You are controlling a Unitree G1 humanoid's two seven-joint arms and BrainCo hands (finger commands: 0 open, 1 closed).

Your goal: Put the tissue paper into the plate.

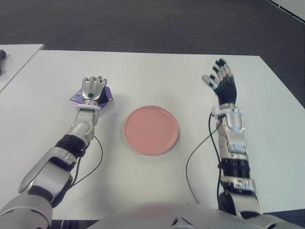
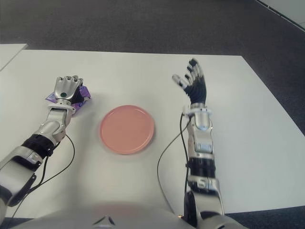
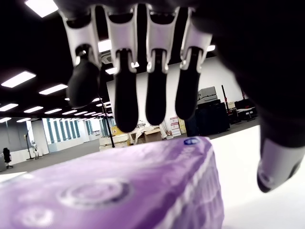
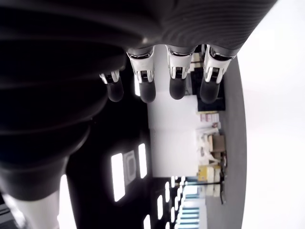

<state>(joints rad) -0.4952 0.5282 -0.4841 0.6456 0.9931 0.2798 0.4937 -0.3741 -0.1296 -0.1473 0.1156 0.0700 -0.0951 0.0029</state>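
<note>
White table (image 1: pixel 152 191) filling most of both eye views, dark carpet (image 1: pixel 143 24) running beyond its far edge, a second table's corner (image 1: pixel 14 55) showing at far left.

Nearest the body, sitting about midway between the two arms: pink plate (image 1: pixel 151 130), holding nothing, flat on the tabletop.

Farther out on the left: left hand (image 1: pixel 93 88) hovering directly over the purple tissue pack (image 1: pixel 106 97), palm down, fingers (image 3: pixel 126 95) pointing forward above the wrapper with thumb (image 3: pixel 279 164) off to one side. Not yet gripping, judging by the gap visible in the left wrist view between fingertips and the pack's top. Pack lying on the table, well apart from the plate, to its left and slightly beyond.

Farther out on the right: right hand (image 1: pixel 220 78) moving beside the plate, on its right, fingers spread and holding nothing.

Step in hand, by all appearances: reaching and getting set to grasp. Next move calling for lowering the left hand, closing fingers and thumb around the pack's sides, lifting, then carrying rightward and slightly nearer to the plate.
</note>
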